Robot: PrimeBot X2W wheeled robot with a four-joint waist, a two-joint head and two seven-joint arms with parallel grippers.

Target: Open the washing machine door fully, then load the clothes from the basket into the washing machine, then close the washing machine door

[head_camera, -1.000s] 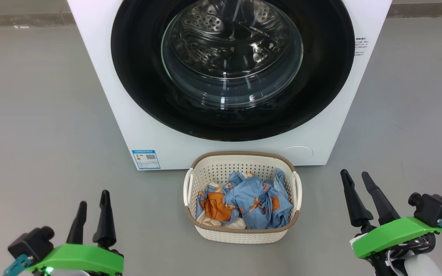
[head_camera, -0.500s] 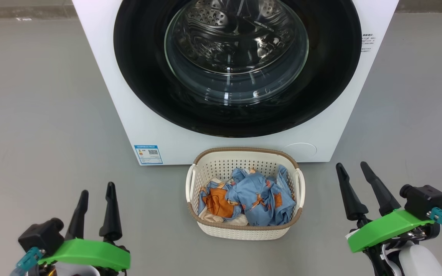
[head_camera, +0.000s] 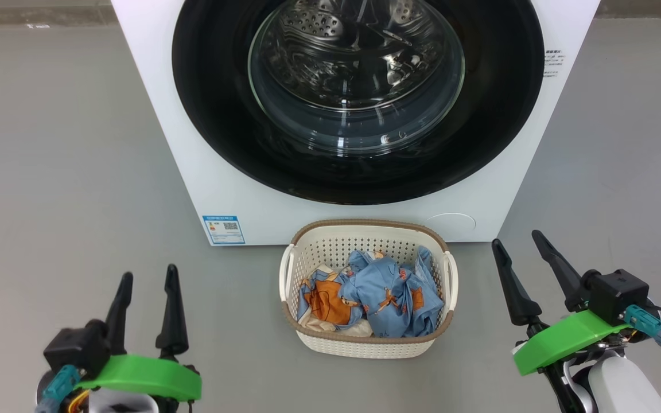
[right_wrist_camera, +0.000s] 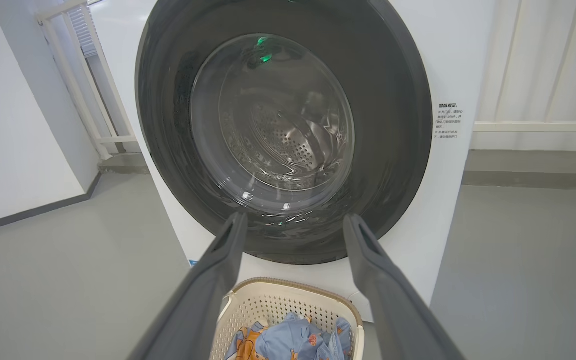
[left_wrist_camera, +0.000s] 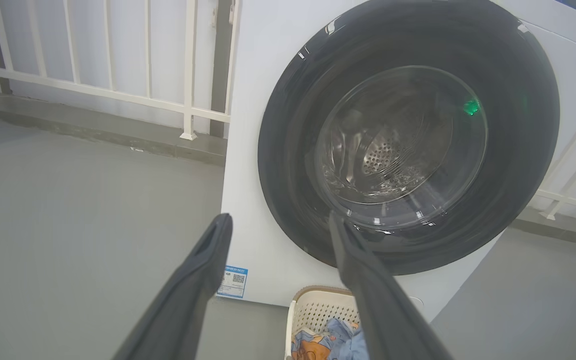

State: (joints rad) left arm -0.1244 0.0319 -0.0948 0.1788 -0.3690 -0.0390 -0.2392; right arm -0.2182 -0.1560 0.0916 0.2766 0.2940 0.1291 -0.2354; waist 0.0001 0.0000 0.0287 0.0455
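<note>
Cream perforated plastic basket [head_camera: 365, 346] holding blue bear-print clothes [head_camera: 391, 298], shut black-rimmed glass door [head_camera: 216, 115] beyond, left gripper [head_camera: 148, 273] and right gripper [head_camera: 517, 240] spread, empty.

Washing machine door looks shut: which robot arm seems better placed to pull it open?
Probably the right. The right gripper, open, sits nearer the washing machine door than the left gripper, also open but further back. Where the door's handle lies I cannot tell.

The boxy washing machine [head_camera: 284, 212] is white, its round glass door [head_camera: 216, 126] black-rimmed; the perforated plastic basket [head_camera: 365, 349] is cream, brown-rimmed; the fabric clothes [head_camera: 393, 298] are light blue with orange bears.
</note>
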